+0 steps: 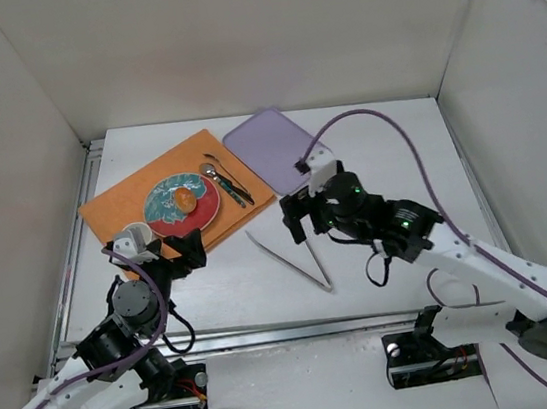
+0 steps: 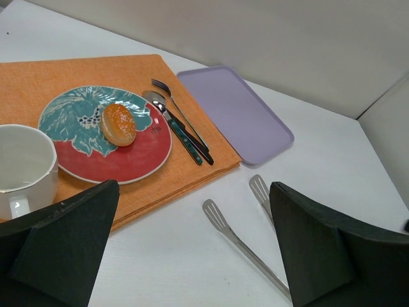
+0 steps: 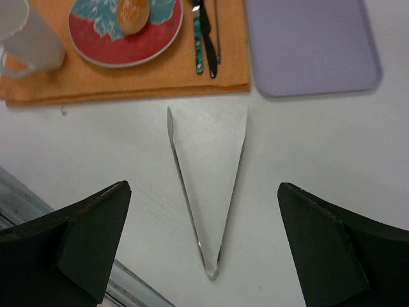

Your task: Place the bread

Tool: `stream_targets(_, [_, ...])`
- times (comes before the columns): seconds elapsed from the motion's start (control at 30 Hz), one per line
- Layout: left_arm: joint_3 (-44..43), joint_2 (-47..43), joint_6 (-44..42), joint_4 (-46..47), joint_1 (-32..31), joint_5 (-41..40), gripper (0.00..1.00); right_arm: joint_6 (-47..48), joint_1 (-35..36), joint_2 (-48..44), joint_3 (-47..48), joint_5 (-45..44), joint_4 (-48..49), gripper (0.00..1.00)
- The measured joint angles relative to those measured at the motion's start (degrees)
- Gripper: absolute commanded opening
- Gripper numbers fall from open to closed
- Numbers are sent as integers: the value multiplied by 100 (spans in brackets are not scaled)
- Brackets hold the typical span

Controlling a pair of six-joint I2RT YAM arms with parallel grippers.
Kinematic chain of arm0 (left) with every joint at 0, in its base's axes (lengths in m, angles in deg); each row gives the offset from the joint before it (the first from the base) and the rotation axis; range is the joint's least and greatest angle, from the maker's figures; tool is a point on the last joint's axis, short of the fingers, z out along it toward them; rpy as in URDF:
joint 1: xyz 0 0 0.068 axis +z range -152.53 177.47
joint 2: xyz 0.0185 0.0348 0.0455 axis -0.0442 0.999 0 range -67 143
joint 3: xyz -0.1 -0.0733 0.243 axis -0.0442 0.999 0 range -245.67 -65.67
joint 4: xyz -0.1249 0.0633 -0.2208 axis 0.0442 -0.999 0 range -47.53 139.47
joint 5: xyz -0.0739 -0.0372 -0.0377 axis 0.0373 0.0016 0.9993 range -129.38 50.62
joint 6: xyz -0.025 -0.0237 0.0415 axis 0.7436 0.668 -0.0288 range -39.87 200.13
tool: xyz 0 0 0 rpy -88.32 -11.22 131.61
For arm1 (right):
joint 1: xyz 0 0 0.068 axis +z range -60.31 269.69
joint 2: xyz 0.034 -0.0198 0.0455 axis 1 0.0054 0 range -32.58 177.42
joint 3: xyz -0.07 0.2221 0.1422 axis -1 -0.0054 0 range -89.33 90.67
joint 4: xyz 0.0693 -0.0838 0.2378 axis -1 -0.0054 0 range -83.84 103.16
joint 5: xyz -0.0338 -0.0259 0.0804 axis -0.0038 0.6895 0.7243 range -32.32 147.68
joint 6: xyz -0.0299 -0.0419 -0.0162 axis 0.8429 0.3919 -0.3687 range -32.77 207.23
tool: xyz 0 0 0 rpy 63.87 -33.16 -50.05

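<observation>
The bread (image 1: 184,199) (image 2: 119,124) (image 3: 133,14), a small golden-orange bun, lies on the teal part of a red and teal plate (image 1: 170,221) (image 2: 128,160) (image 3: 128,48). My left gripper (image 1: 159,250) (image 2: 195,188) hovers just in front of the plate, open and holding nothing. Metal tongs (image 1: 291,258) (image 2: 239,243) (image 3: 210,272) lie spread in a V on the white table. Above them my right gripper (image 1: 304,205) (image 3: 204,188) stands wide open, its fingers well outside the tongs' arms and touching nothing.
The plate sits on an orange placemat (image 1: 122,199), with a white cup (image 1: 136,235) (image 2: 22,166) on its near left corner and cutlery (image 1: 225,181) to the plate's right. A lilac tray (image 1: 271,144) (image 2: 236,112) (image 3: 310,45) lies beyond the mat. White walls enclose the table.
</observation>
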Motion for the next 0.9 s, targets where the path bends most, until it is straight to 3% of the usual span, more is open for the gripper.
stream_targets(0.17, [-28, 282, -164, 92, 0, 538, 100, -748, 157, -1158, -192, -962, -160, 98])
stream_targets(0.4, [-765, 1412, -645, 83, -52, 1893, 100, -1270, 245, -2347, -1375, -1875, -428, 98])
stream_targets(0.6, [-946, 2031, -890, 103, -192, 2437, 100, -1322, 247, -2903, -1598, -2133, -531, 98])
stream_targets(0.9, [-946, 1971, -1029, 127, -199, 2710, 100, -1331, 249, -3397, -1646, -2267, -529, 98])
